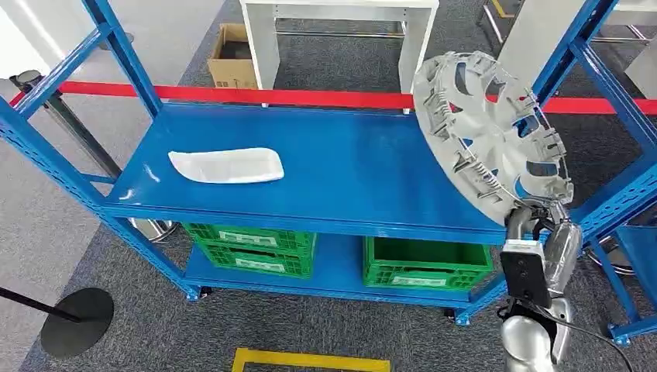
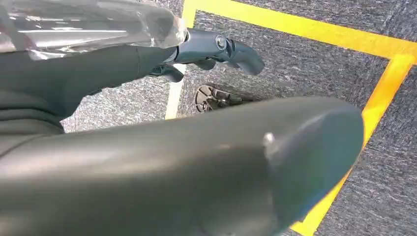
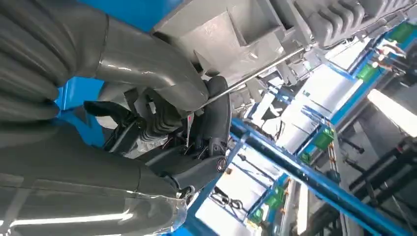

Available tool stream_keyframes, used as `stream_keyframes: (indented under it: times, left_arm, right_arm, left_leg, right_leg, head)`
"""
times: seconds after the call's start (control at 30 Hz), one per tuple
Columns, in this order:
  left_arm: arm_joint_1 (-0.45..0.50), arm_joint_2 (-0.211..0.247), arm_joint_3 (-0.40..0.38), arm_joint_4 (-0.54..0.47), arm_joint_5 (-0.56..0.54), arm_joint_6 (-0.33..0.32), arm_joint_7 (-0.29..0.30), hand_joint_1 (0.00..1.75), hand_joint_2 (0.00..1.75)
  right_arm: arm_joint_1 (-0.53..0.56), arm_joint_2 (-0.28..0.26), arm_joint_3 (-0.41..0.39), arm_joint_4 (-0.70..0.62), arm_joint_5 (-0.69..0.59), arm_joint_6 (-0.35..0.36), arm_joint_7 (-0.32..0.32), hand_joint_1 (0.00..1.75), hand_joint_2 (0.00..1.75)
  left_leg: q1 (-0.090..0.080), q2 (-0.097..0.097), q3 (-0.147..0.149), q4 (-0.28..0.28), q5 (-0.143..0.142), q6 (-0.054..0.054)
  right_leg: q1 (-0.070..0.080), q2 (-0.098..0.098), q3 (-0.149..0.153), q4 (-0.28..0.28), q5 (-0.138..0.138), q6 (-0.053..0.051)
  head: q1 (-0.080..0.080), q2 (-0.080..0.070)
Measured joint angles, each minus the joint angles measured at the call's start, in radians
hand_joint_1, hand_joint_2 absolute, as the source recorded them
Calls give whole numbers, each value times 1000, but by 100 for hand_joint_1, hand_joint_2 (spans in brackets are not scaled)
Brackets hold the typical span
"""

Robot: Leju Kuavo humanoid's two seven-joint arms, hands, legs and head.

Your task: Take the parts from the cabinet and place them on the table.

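A large silver wheel cover (image 1: pixel 490 132) is lifted above the right end of the blue shelf (image 1: pixel 349 167), tilted on edge. My right hand (image 1: pixel 542 225) grips its lower rim; the right wrist view shows the fingers (image 3: pixel 216 123) clamped on the grey ribbed rim of the wheel cover (image 3: pixel 255 34). A white curved plastic part (image 1: pixel 227 165) lies flat on the shelf's left half. My left hand (image 2: pixel 216 49) hangs beside my body over the carpet, fingers curled and holding nothing.
The blue rack's uprights (image 1: pixel 596 62) stand close to the lifted cover. Green crates (image 1: pixel 428 262) sit on the lower shelf. A red barrier tape (image 1: pixel 310 98) runs behind, with a white table (image 1: pixel 338 31) and a cardboard box (image 1: pixel 232 58) beyond. Yellow floor tape (image 1: pixel 310 359) marks the carpet.
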Motion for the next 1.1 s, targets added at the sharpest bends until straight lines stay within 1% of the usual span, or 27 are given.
stream_keyframes:
  times: [0.07, 0.37, 0.6, 0.8, 0.93, 1.03, 1.1]
  left_arm:
    - [0, 0, 0, 0, -1, 0, 0, 0, 0]
    - [0, 0, 0, 0, -6, 9, -3, 0, 0]
    - [-1, 0, -2, 0, -20, 24, -35, 0, 0]
    - [-1, 0, -4, 0, -26, 30, -48, 0, 0]
    - [-2, -1, -4, 0, -26, 32, -50, 0, 0]
    - [-2, -1, -6, 0, -37, 50, -45, 0, 0]
    - [-2, -2, -7, 0, -36, 41, -45, 0, 0]
  right_arm:
    - [11, 0, 0, -10, -1, -6, -16, 175, 175]
    - [42, 5, 3, -56, 10, -28, -46, 175, 175]
    - [79, 6, 15, -111, 16, -45, -51, 175, 175]
    - [100, 6, 22, -132, 18, -50, -51, 175, 175]
    - [107, 4, 23, -137, 10, -50, -51, 175, 175]
    - [110, 1, 23, -141, 0, -50, -53, 175, 175]
    - [110, 0, 24, -141, -13, -49, -58, 175, 175]
  left_leg:
    - [0, 0, 0, 0, 0, 0]
    - [0, 0, 0, 0, 0, 0]
    - [0, 0, -1, 0, 0, 0]
    - [0, 0, -1, 0, 0, 0]
    - [0, 0, -1, 0, 0, 0]
    - [0, 0, -1, 0, 0, 0]
    - [0, 0, -1, 0, 0, 0]
  right_leg:
    - [0, 0, 0, 0, 0, 0]
    - [0, 0, 0, 0, 0, 0]
    - [0, 0, -1, 0, 0, 0]
    - [0, 0, -1, 0, 0, 0]
    - [0, 0, -1, 0, 0, 0]
    - [0, 0, -1, 0, 0, 0]
    - [0, 0, -1, 0, 0, 0]
  head:
    - [0, 0]
    - [0, 0]
    - [0, 0]
    - [0, 0]
    - [0, 0]
    - [0, 0]
    - [0, 0]
